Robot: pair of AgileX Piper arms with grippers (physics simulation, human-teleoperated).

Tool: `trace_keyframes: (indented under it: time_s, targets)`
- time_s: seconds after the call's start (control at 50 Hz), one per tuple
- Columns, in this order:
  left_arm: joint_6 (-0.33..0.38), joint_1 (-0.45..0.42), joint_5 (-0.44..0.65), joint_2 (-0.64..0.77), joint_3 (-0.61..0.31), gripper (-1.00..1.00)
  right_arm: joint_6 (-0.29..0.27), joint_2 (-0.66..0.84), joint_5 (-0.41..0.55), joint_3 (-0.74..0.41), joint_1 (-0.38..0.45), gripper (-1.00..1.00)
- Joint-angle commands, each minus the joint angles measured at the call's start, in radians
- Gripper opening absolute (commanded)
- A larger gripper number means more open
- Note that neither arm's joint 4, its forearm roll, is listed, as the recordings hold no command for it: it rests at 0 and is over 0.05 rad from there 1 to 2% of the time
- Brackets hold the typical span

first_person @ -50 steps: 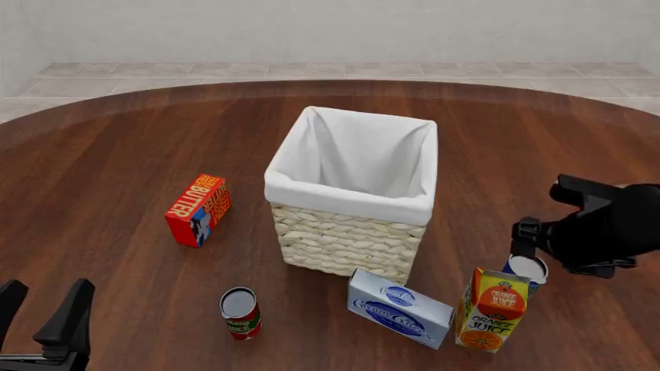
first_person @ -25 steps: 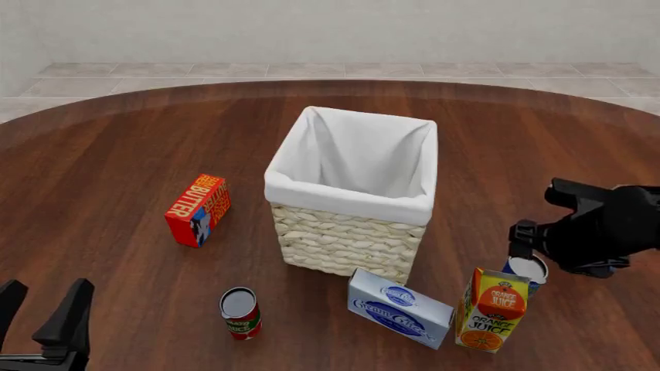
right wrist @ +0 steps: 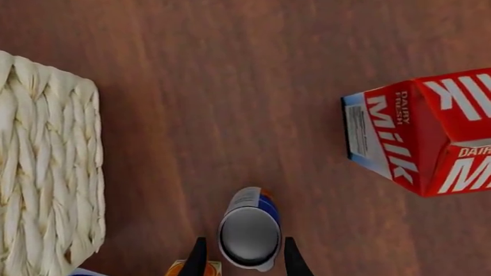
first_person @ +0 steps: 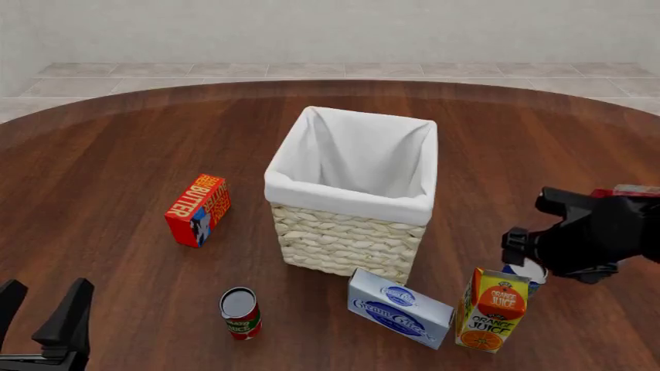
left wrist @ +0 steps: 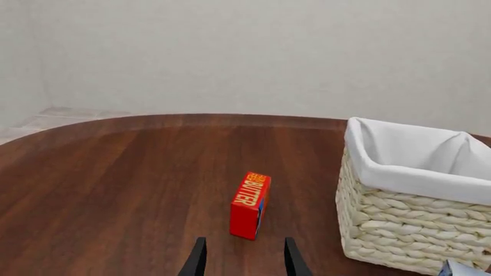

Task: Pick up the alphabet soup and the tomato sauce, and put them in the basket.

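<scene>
Round dark-brown wooden table [first_person: 124,154]. On it:
- pale wicker basket with white cloth lining [first_person: 348,236]
- red butter box [first_person: 197,209]
- small red-labelled can [first_person: 240,313]
- blue-white carton [first_person: 399,308]
- orange juice carton [first_person: 492,309]
- silver-topped blue-white can [right wrist: 249,234], between the right jaws
- red milk carton [right wrist: 418,132], beyond them

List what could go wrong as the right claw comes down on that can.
1. The juice carton stands right beside the soup can; a finger of the open right claw may clip it and tip it.
2. The milk carton sits near; a wide swing could knock it.
3. The basket is tall, so a low carry could hit its rim.
</scene>
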Motion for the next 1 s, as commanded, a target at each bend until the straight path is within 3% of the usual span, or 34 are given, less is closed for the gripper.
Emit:
trace_keyframes:
  time_s: [0.02,1.0]
  targets:
    - [0.001,-0.001,0.002,0.000,0.000,1.00,0.002,0.020,-0.022,0.009,0.003,1.00]
    - [-0.003,0.001,0.004,0.001,0.000,1.00,0.009,0.087,-0.097,0.045,0.005,1.00]
